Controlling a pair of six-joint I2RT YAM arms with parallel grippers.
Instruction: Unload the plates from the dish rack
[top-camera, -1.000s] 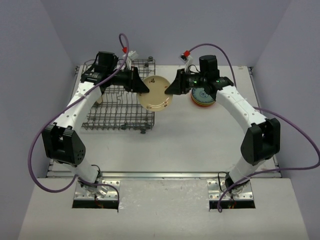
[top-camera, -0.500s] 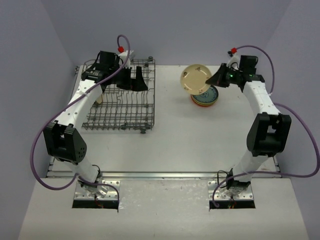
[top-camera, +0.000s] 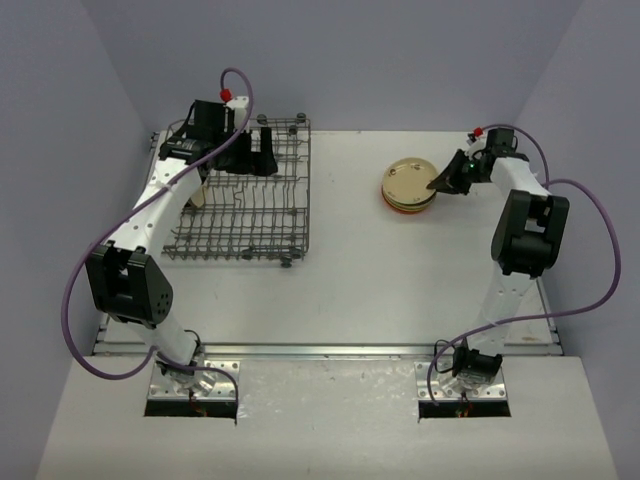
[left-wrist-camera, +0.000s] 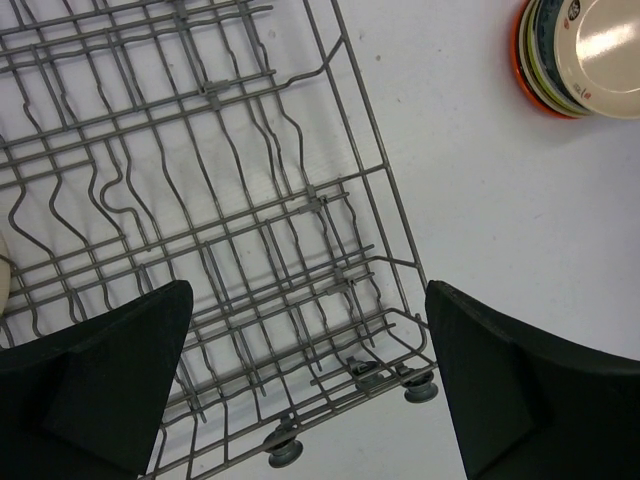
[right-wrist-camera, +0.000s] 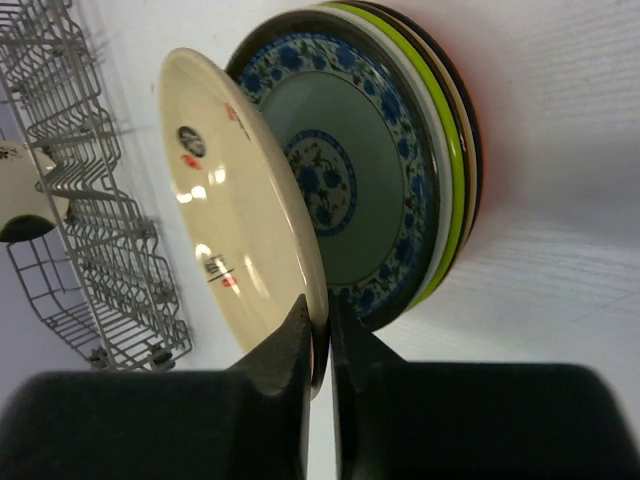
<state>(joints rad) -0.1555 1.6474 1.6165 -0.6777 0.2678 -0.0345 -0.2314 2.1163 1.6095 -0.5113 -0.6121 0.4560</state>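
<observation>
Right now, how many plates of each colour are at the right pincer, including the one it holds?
Beige-underside plate, held in the right pincer: 1
Blue-patterned plate: 1
Lime green plate: 1
Dark-rimmed plate: 1
Orange plate: 1
Total: 5, as far as the rims show.

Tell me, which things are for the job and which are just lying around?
For the job: rack, plate stack, plate pinched in right gripper, open left gripper.
Just there: table, purple cables. Cannot tell: pale thing at the rack's left edge.
</observation>
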